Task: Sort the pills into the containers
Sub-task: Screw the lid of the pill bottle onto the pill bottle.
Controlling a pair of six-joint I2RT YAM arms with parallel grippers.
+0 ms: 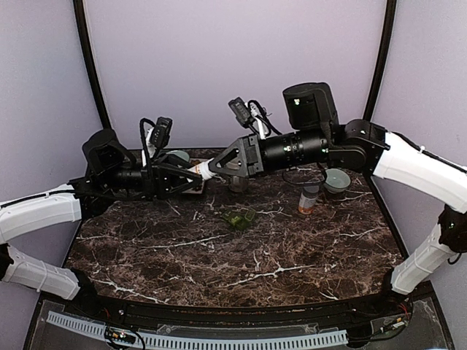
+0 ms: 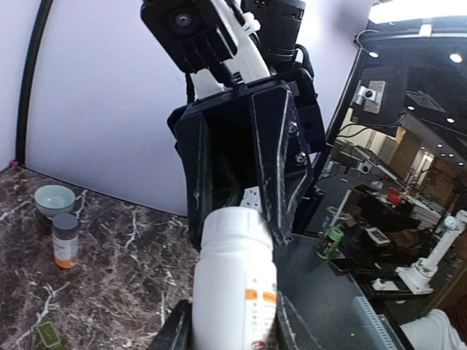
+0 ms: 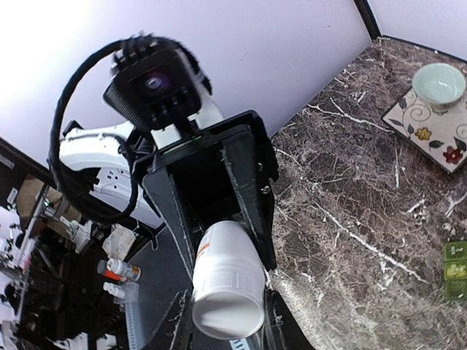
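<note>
Though near table's (image 1: 292,248) far edge, bottle (image 2: 233,284) between left hand (image 1: 191,177), right hand (image 1: 217,166)

marble table (image 1: 219,255) | pale green bowl (image 1: 336,180) right rear | floral tile (image 3: 427,131) under second bowl (image 3: 440,82)

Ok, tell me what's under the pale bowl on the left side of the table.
The bowl rests on a cream square mat with flower and swirl patterns, lying on the marble table. The mat's part beneath the bowl is covered.
</note>
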